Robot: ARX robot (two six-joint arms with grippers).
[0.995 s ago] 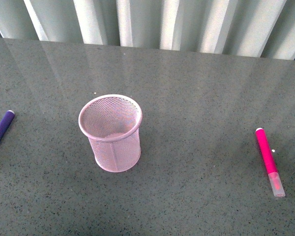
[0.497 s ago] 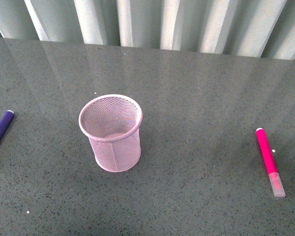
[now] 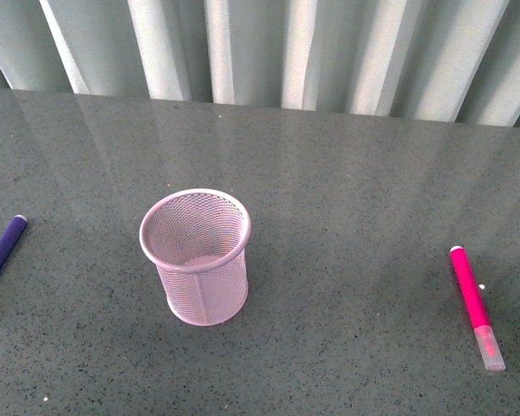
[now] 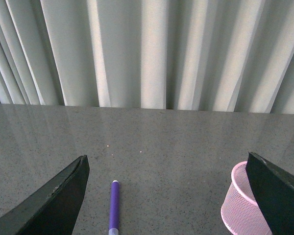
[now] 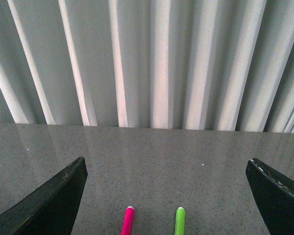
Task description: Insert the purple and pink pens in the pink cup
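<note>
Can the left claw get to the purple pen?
Probably yes. The left claw is open, the purple pen lies on the table ahead of it, and the pink cup stands aside.

Overall light: soft, even and fairly bright in all three views.
Source: I cannot tell where it comes from. The pale curtain (image 3: pixel 260 52) shows lit folds between grey creases.
Glare: those folds reflect as faint pale streaks down the glossy grey table (image 3: pixel 355 165).
Shadows: faint and soft-edged around the foot of the pink cup (image 3: pixel 199 269).
My fingers: those of my left gripper (image 4: pixel 166 157) and right gripper (image 5: pixel 165 159) read as near-black wedges, with soft edges and little surface detail.
Focus: the front view is sharp enough to show the cup's mesh, with mild grain.
Colour: a cool, grey-green cast.
</note>
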